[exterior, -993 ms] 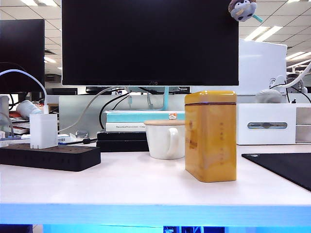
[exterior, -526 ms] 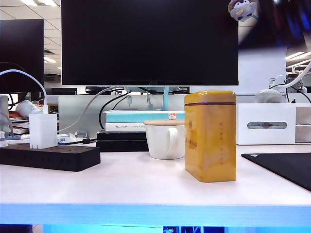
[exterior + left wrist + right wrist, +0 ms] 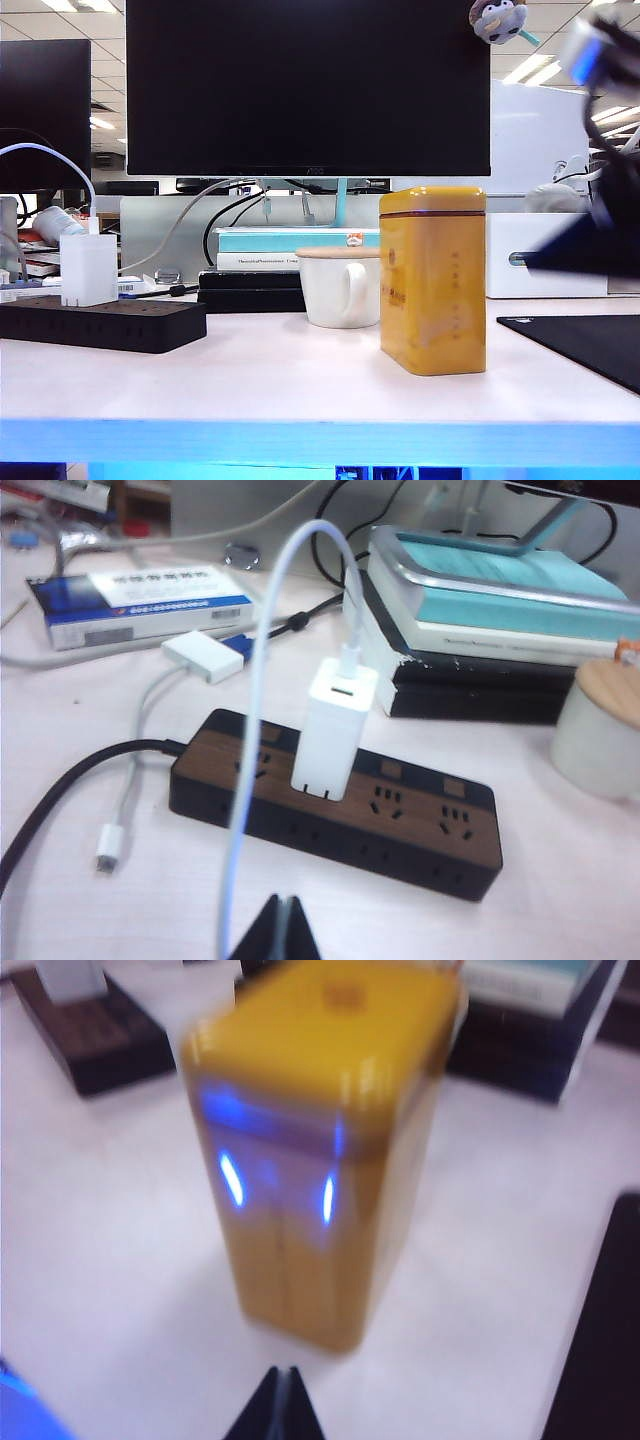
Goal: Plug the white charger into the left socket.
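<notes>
We start with the big black monitor (image 3: 308, 85) filling the upper middle of the exterior view, above the pale desk (image 3: 250, 380). At the right edge of that view a dark, smeared arm shape (image 3: 600, 240) cuts across the white box with a slot (image 3: 520, 258); it is probably the right arm, though the blur leaves us unsure. A black mat (image 3: 590, 345) lies at the lower right corner.

Centre right stands the tall yellow tin (image 3: 433, 280), upright, with a white mug (image 3: 340, 288) under a wooden lid just beside it on the left. Behind the mug we see a teal-and-white book (image 3: 290, 245) stacked on a black one.

At the left of the exterior view the long black power strip (image 3: 100, 322) lies flat on the desk. The white charger (image 3: 89, 269) stands upright in it, seated in a socket left of centre, its thin white cable (image 3: 262, 680) arching up and over. In the left wrist view a blue-and-white carton (image 3: 140, 605) and a small white adapter (image 3: 204, 656) lie beyond the strip.

The left gripper (image 3: 285, 932) sits at the bottom edge of its wrist view, jaws pressed together on nothing, apart from the strip and near the looping cable. The right gripper (image 3: 283, 1407) is likewise closed and empty, at the bottom edge of its view, above the desk in front of the blurred yellow tin.
</notes>
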